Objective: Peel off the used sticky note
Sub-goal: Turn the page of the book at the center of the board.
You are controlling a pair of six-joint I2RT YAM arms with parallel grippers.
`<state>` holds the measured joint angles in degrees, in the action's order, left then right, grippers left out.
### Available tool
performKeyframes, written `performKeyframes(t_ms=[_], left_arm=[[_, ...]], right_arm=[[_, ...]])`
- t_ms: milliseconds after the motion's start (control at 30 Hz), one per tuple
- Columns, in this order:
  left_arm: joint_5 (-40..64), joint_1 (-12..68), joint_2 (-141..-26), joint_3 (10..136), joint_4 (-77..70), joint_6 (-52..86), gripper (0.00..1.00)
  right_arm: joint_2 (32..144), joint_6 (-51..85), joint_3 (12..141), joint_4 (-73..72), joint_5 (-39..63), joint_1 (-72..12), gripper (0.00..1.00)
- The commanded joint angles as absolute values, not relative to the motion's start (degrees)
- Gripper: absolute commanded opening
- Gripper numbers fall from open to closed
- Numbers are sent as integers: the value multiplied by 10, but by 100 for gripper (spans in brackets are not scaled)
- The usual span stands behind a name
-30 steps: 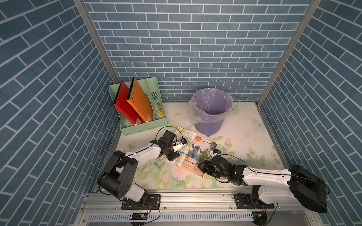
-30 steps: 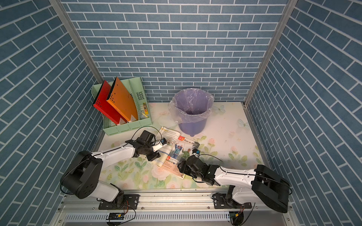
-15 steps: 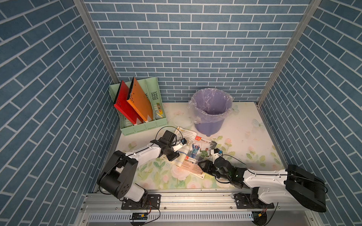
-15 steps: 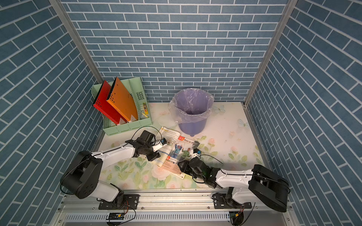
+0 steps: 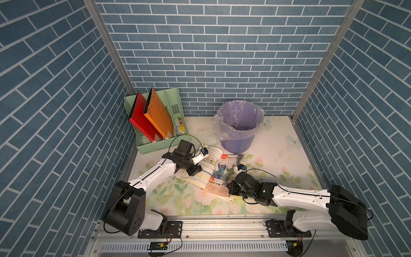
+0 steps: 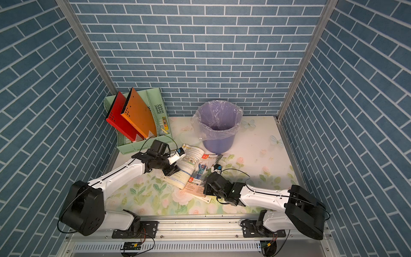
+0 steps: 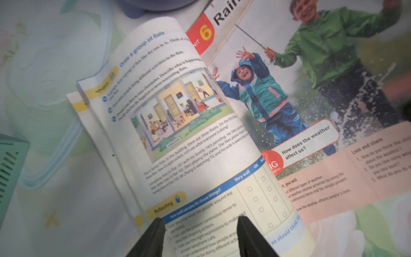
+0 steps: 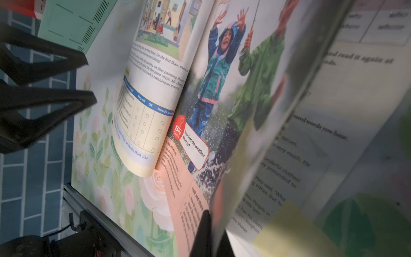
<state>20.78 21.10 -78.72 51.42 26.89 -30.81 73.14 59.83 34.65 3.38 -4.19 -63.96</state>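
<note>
Fingers of the right gripper (image 8: 211, 214), open a moment ago, are now pinching a page (image 8: 255, 100) at the book's (image 5: 211, 169) four o'clock edge, lifting it to uncover the yellow sticky note (image 8: 295, 227) underneath, while the left gripper (image 7: 199, 222), fingers apart, has risen clear of the nine o'clock side.

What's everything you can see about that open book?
The book is a glossy textbook lying open on the flowered table: cartoon flats on one side, raincoated children opposite. The right end effector pinches a lifted page, exposing a yellow sticky note. The left end effector, open, is in the air above the cartoon side.
</note>
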Motion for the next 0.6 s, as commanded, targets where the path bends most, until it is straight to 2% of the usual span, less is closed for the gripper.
performKeyframes(t_ms=[0, 133, 300, 567], left_arm=[[275, 159, -759, 541, 348, -324, 58], [325, 68, -741, 552, 373, -325, 58], [335, -22, -731, 542, 382, -330, 58], [284, -65, -695, 537, 376, -323, 58]], right_arm=[[738, 442, 420, 245, -36, -642, 0], [789, 374, 525, 361, -76, -642, 0], [864, 312, 633, 383, -70, -644, 0], [1042, 247, 860, 465, -122, -670, 0]])
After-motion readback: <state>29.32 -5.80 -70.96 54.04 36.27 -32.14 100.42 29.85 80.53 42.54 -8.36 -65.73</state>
